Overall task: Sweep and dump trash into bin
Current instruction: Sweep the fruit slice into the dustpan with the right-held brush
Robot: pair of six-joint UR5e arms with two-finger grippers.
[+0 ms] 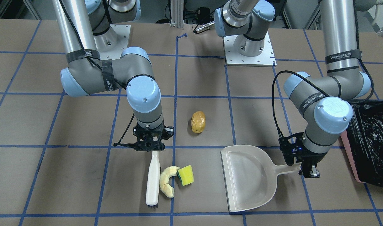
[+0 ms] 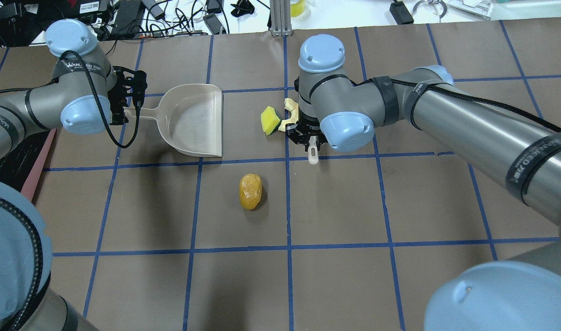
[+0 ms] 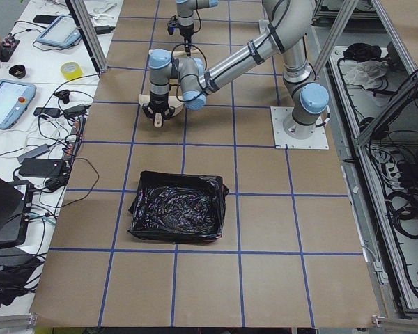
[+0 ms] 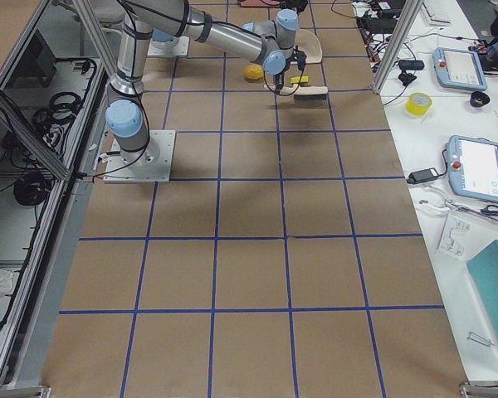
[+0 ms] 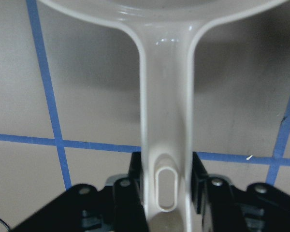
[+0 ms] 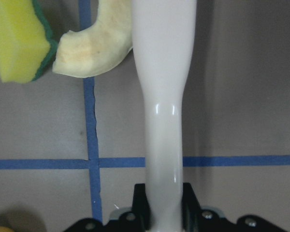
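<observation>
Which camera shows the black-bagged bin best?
The exterior left view: the whole bin shows, open top and all. The front-facing view cuts it off at the edge; the overhead catches only a pink sliver; the rest miss it.

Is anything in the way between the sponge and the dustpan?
No, nothing visible. Just bare table lies between the sponge and the open side of the dustpan. The slice lies on the sponge's other side, by the brush.
</observation>
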